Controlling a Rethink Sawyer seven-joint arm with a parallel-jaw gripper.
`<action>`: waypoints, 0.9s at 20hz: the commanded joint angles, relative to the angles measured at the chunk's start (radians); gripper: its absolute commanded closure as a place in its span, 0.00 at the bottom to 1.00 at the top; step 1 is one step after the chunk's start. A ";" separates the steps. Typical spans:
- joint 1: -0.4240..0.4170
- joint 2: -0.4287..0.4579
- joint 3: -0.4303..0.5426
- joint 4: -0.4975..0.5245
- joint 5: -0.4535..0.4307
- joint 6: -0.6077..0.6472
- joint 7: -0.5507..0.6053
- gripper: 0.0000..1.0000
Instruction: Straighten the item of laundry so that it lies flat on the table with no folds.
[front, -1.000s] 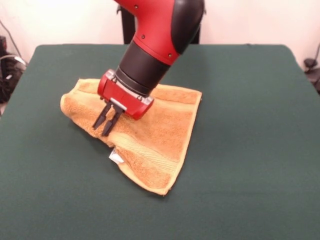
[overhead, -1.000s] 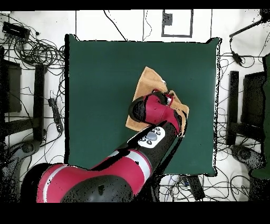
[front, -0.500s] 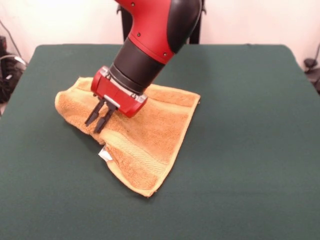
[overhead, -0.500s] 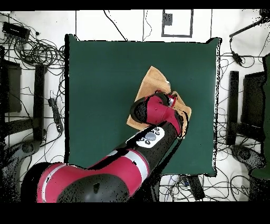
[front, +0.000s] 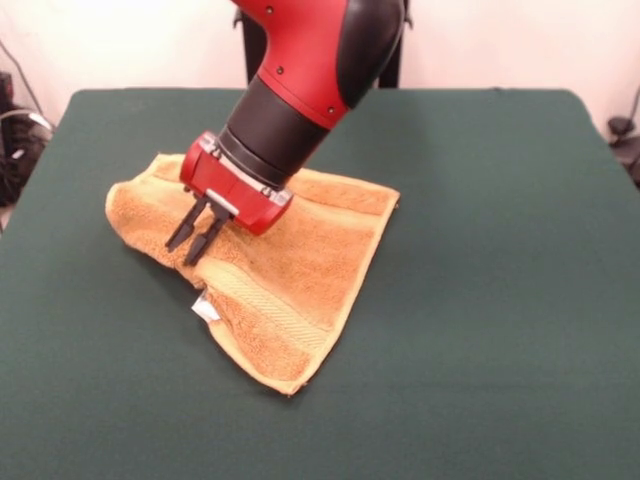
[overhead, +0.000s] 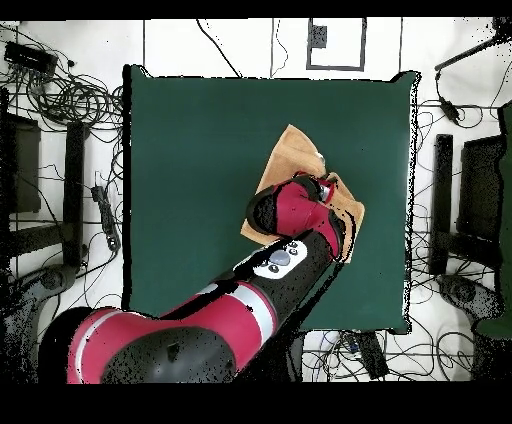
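Front view: pale wall behind a wide dark green tabletop (front: 480, 300). The orange-yellow towel (front: 300, 260) lies left of centre, not flat: rough triangle shape w/ its left edge rolled over in a thick fold and one corner pointing toward the camera. A small white tag (front: 205, 308) sticks out at its near-left edge. The red and black arm comes down from the top, tilted. The gripper (front: 190, 240) has its two dark fingers close together, almost touching, tips down on or just above the towel near the rolled left edge. No cloth seen between them; whether they pinch a bit of terry is hard to tell. Likely reason for the spot: the fold there is what needs pulling out, so task looks far from done.

Overhead view: same green tabletop w/ cables and equipment on the floor around it. The towel (overhead: 290, 155) sits right of centre, but the arm covers most of it; only one corner and strips along the edges show. Gripper fingers are hidden under the arm's wrist here, so this view adds nothing on the grip.
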 joint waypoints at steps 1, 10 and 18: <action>0.045 0.031 0.011 -0.050 -0.003 -0.057 0.133 1.00; 0.051 0.036 -0.011 -0.051 0.004 -0.067 0.139 1.00; 0.065 0.058 -0.042 -0.057 0.007 -0.080 0.136 1.00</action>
